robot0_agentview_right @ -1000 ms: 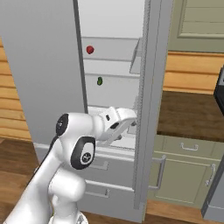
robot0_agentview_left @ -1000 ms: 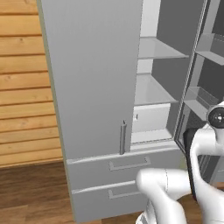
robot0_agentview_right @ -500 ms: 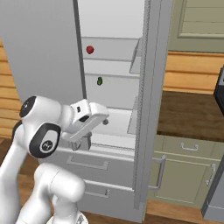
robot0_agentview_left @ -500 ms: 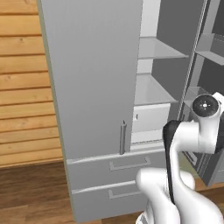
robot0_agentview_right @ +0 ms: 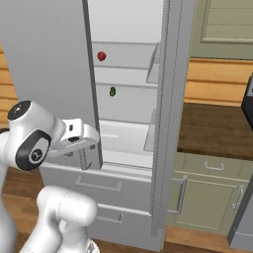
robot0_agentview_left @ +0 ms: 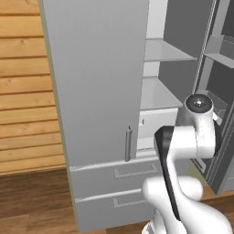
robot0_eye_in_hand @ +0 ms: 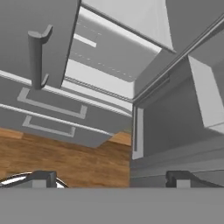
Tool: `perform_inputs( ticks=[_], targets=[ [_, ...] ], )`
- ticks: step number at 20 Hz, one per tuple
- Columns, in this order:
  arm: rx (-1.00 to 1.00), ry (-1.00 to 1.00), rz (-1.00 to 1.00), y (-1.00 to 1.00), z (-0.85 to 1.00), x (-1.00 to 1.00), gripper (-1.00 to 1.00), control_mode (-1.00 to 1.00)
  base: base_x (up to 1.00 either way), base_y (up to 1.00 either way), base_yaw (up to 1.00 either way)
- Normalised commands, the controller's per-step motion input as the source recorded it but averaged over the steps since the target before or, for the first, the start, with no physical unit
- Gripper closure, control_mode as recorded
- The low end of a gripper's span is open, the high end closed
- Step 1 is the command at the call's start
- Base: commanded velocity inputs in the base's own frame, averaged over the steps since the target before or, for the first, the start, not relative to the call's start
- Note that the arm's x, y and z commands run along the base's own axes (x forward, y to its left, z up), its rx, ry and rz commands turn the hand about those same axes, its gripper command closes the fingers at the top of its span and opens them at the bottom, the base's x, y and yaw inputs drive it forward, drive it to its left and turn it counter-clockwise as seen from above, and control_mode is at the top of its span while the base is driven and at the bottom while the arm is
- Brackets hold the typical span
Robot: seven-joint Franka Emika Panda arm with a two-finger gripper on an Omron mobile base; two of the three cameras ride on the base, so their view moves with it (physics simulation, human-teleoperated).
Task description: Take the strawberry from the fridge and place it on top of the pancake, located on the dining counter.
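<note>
Strawberry point(robot0_agentview_right: 101, 56) sits on a high shelf inside the fridge point(robot0_agentview_right: 128, 99), above the green item point(robot0_agentview_right: 112, 91). Our gripper point(robot0_agentview_right: 85, 157) hangs low by the shut door's edge, jaws spread wide and empty (berry lies up and inward from them).

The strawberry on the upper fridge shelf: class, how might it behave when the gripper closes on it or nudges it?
The strawberry looks small and rounded, so a nudge would probably roll it along the shelf. It is likely light and soft, so a hard squeeze could bruise it. The open gripper is much wider, so it might slip.
</note>
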Motion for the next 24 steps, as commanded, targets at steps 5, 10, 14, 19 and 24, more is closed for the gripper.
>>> perform_inputs(
  ticks=[5, 10, 14, 19, 24],
  targets=[
    [0.16, 0.01, -0.01, 0.73, -0.23, 0.00, -1.00, -1.00, 0.00, 0.00, 0.00],
    [0.06, 0.00, 0.00, 0.20, 0.00, 0.00, -1.00, -1.00, 0.00, 0.00, 0.00],
    [0.05, 0.00, -0.01, 0.08, -0.06, 0.26, -1.00, -1.00, 0.00, 0.00, 0.00],
    [0.07, 0.01, 0.00, 0.20, -0.05, 0.48, -1.00, -1.00, 0.00, 0.00, 0.00],
    [0.06, 0.03, 0.00, 0.01, -0.01, 0.37, -1.00, -1.00, 0.00, 0.00, 0.00]
  ],
)
